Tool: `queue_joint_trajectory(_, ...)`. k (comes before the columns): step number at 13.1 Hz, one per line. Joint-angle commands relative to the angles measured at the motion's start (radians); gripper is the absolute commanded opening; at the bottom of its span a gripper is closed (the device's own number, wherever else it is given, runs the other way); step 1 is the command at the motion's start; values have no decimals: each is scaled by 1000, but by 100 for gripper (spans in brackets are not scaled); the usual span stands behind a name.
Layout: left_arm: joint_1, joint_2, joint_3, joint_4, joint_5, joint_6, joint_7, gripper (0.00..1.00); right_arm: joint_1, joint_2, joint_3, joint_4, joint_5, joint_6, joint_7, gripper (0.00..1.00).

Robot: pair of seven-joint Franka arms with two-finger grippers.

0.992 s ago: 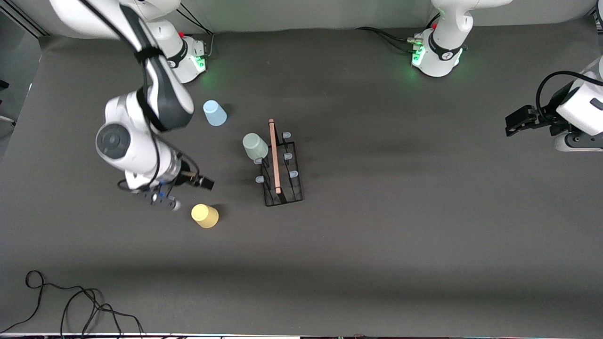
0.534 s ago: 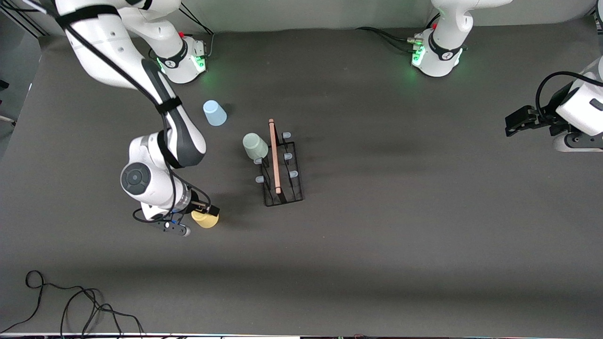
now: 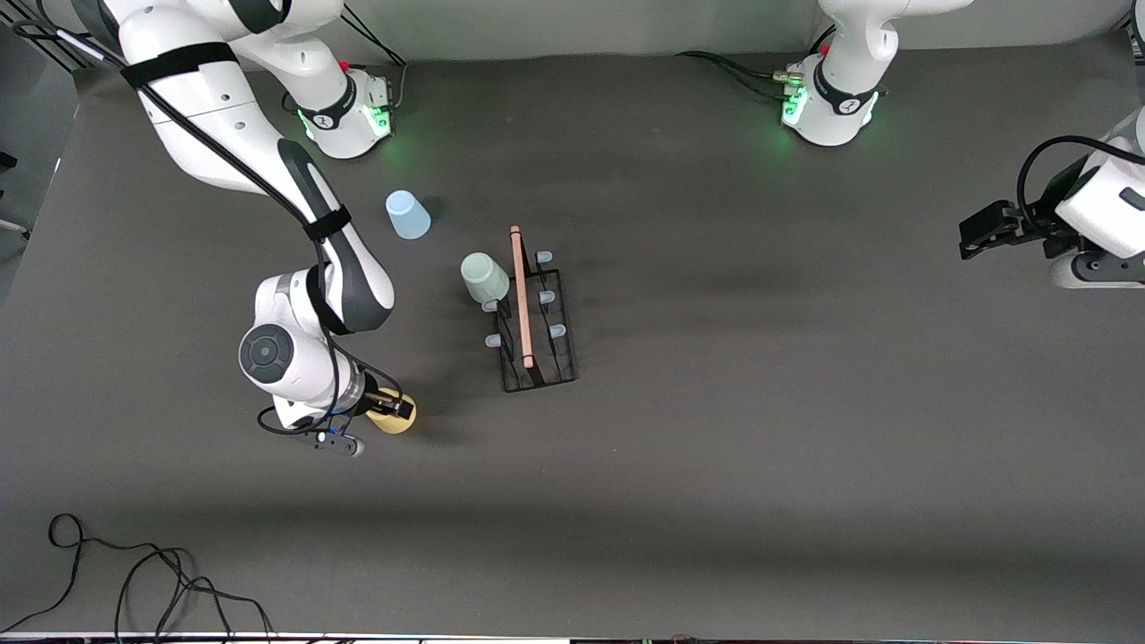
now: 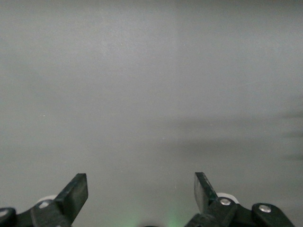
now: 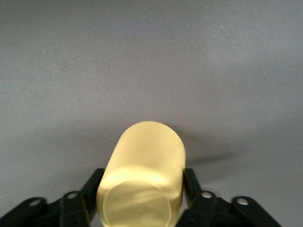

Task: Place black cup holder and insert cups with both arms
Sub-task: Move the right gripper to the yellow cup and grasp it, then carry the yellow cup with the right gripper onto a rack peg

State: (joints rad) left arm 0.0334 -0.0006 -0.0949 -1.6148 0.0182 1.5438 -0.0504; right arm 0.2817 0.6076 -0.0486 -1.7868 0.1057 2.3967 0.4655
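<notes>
The yellow cup [image 3: 396, 421] stands upside down on the table, nearer the front camera than the black cup holder [image 3: 538, 376]. My right gripper [image 3: 390, 410] is down over it, fingers pressed on both sides; in the right wrist view the yellow cup [image 5: 147, 151] fills the gap of the right gripper [image 5: 141, 178]. The pale green cup [image 3: 484, 276] hangs on a peg of the holder. The light blue cup [image 3: 408, 216] stands upside down near the right arm's base. My left gripper [image 3: 972, 237] waits open at the left arm's end, and is empty in its wrist view [image 4: 141, 184].
The holder's wooden handle [image 3: 521, 295] runs along its top, with several pale-tipped pegs bare. A black cable [image 3: 134, 572] lies coiled at the table's front corner on the right arm's end.
My right arm swung toward the front camera and came down over the yellow cup, and its fingers now sit on both sides of it. The left arm has not moved.
</notes>
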Motion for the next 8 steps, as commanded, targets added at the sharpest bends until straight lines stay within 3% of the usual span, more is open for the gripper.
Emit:
queue_joint_trajectory(1, 0, -7, 1, -2, -1, -8, -3, 100, 5, -40, 4, 17, -9, -26, -22, 0)
queue_joint_trajectory(4, 0, -6, 1, -2, -1, -8, -3, 100, 22, -170, 7, 35, -3, -239, 27, 0)
queue_joint_trajectory(8, 0, -6, 1, -2, 0, -7, -3, 100, 128, -267, 13, 61, 5, -333, 305, 0)
